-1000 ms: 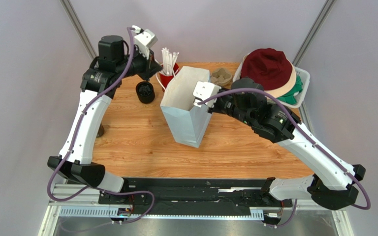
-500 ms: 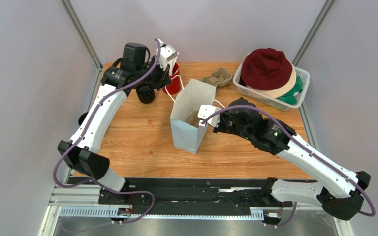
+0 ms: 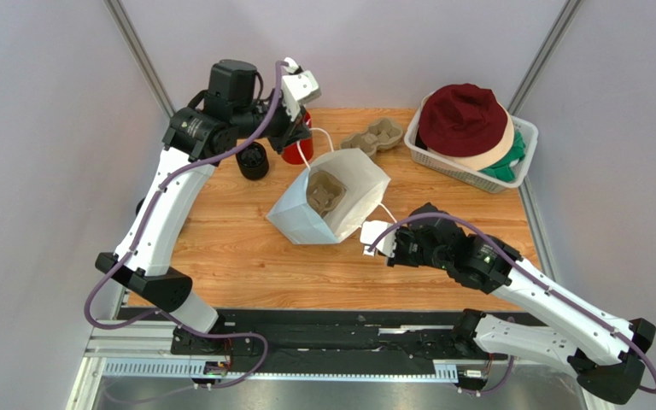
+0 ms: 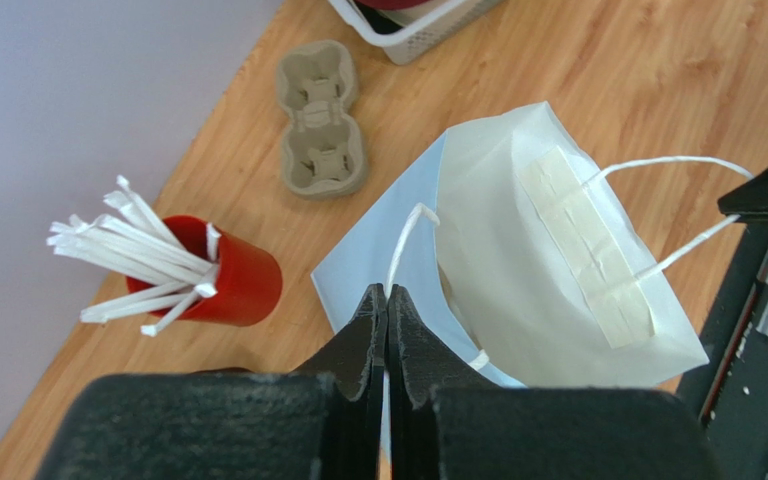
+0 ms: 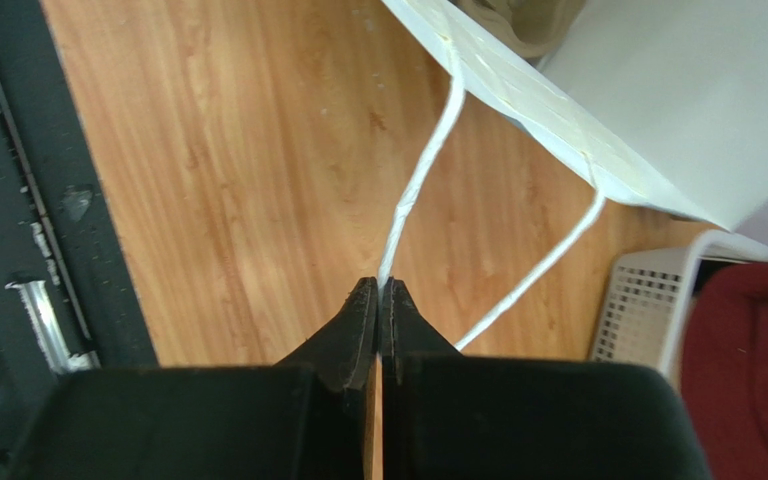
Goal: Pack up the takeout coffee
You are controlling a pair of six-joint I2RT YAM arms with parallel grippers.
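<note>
Grey walls enclose a wood-grain table. Between the 2 grippers a plain white paper bag leans open. The left gripper is pinched tight on its far string handle, and the right gripper is pinched tight on its near handle. Well beyond the right gripper sits a white basket topped by a maroon hat. 1 pulp carrier lies inside the bag, and a second pulp carrier lies near the left gripper. A red cup of white straws and a black round piece stand just beside the left gripper. The takeout coffee cannot be made out; only a dark sliver shows past the left forearm.
</note>
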